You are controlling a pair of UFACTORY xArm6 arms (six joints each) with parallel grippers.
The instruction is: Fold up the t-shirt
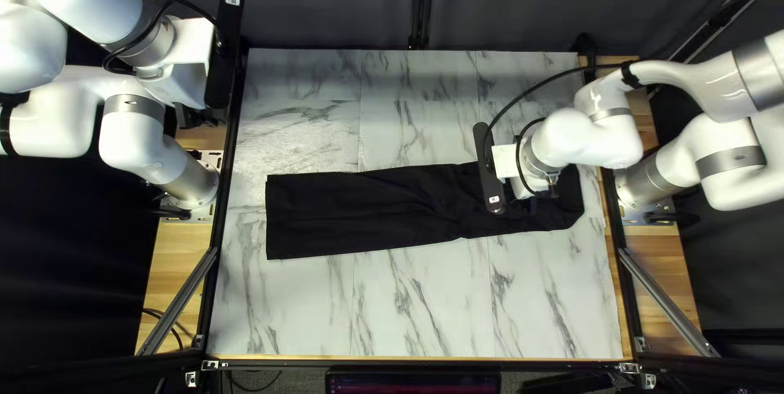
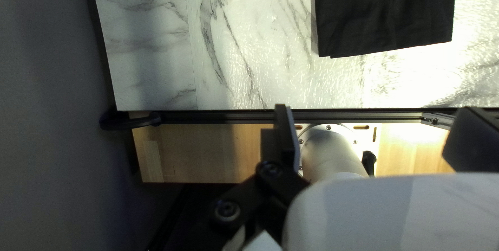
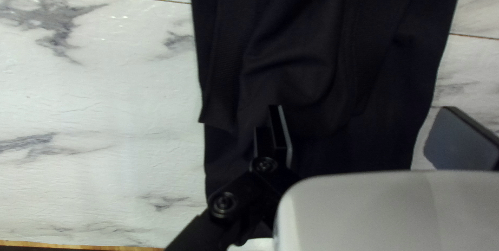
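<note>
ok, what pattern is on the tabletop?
White marble look with irregular grey veins; the tabletop shows it best in the top left view.

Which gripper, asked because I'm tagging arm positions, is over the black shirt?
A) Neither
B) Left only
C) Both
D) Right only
D: the right gripper is over the black shirt, its fingers apart, while the left gripper is off to the shirt's side.
</note>
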